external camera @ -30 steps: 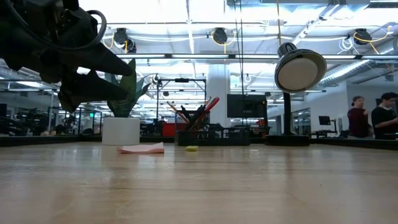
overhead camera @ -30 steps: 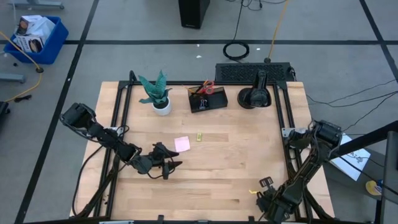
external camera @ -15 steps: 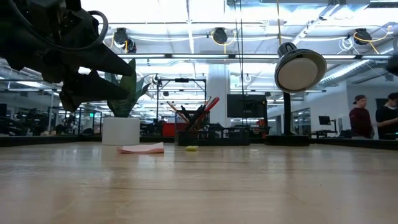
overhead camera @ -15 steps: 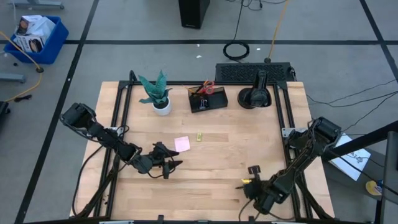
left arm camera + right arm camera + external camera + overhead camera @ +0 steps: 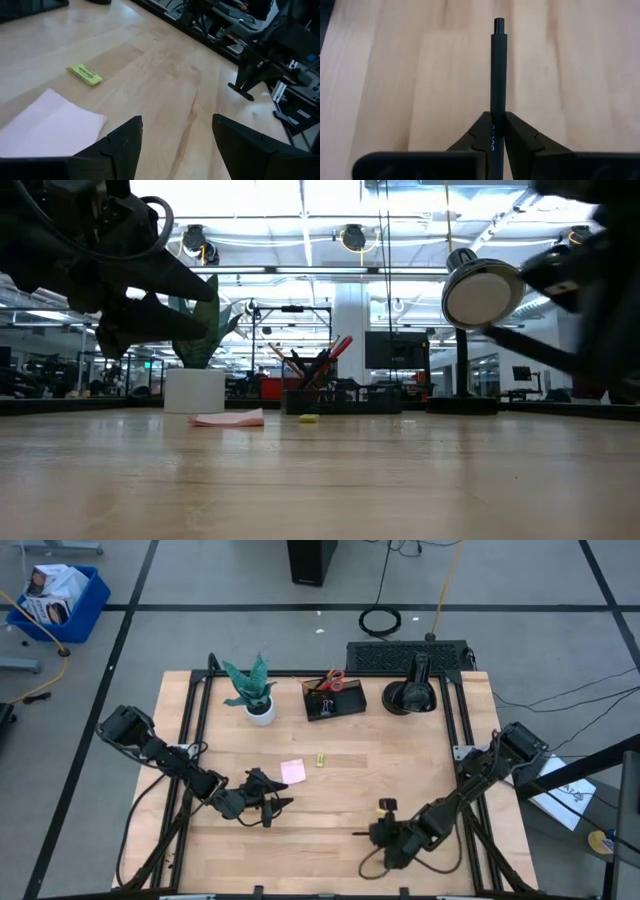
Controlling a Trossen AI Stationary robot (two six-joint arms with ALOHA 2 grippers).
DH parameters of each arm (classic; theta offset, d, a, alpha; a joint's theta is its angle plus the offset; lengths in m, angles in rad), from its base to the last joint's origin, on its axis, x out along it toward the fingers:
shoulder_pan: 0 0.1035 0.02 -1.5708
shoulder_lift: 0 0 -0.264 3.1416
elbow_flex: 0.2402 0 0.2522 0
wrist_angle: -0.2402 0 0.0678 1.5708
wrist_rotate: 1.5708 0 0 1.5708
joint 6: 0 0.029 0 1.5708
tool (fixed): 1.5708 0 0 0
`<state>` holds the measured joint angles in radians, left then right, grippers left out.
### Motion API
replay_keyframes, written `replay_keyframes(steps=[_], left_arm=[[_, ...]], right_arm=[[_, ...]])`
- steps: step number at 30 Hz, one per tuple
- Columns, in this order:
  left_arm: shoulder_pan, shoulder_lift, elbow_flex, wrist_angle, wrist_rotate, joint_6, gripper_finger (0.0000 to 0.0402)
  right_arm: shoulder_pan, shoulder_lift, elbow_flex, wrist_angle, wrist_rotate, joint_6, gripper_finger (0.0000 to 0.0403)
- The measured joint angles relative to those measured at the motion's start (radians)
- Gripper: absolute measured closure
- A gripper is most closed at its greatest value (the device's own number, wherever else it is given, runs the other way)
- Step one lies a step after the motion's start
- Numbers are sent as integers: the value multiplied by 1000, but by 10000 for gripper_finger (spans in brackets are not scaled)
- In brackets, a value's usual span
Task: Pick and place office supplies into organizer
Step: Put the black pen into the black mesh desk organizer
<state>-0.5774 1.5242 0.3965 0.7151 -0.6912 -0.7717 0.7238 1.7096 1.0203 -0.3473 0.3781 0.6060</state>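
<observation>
My right gripper [image 5: 496, 131] is shut on a black pen [image 5: 497, 75]; in the high view it [image 5: 385, 833] hangs over the near middle-right of the table. My left gripper [image 5: 175, 145] stands open and holds nothing, over the near left [image 5: 272, 802], just short of the pink sticky-note pad [image 5: 292, 771]. The pad lies flat on the wood, with a tiny yellow piece [image 5: 321, 758] beside it. At the far edge stands the dark organizer [image 5: 334, 700], holding red-handled scissors and pens. My right gripper pinches the pen's barrel [image 5: 496, 117] between its two fingertips. The pen runs on forward past the fingertips, its button end [image 5: 498, 22] away from them. The gripper slants downward, and the pen is clear of the table.
A teal plant in a white pot [image 5: 258, 700] stands left of the organizer and a black domed lamp [image 5: 412, 692] right of it. Bare wood [image 5: 350, 780] lies between the right gripper and the organizer. People stand in the room beyond the table.
My right gripper has swung from the near right corner toward the table's middle, rising a little and turning, with the pen still in its fingers.
</observation>
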Motion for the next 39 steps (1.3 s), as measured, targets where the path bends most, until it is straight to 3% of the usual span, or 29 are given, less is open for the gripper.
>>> replay_keyframes(steps=[7,19,31,35,39], left_arm=[[0,0,0,54,-33,76,156],[0,0,0,297,-35,329,156],[3,0,2,489,37,437,156],[25,0,2,515,41,439,156],[78,0,2,516,102,441,156]], right_arm=[[-98,-1,1,174,73,-114,375],[-256,-2,2,493,70,-313,378],[-351,-2,2,682,62,-338,376],[-390,-2,2,703,-13,-351,377],[-415,-2,2,735,-22,-359,377]])
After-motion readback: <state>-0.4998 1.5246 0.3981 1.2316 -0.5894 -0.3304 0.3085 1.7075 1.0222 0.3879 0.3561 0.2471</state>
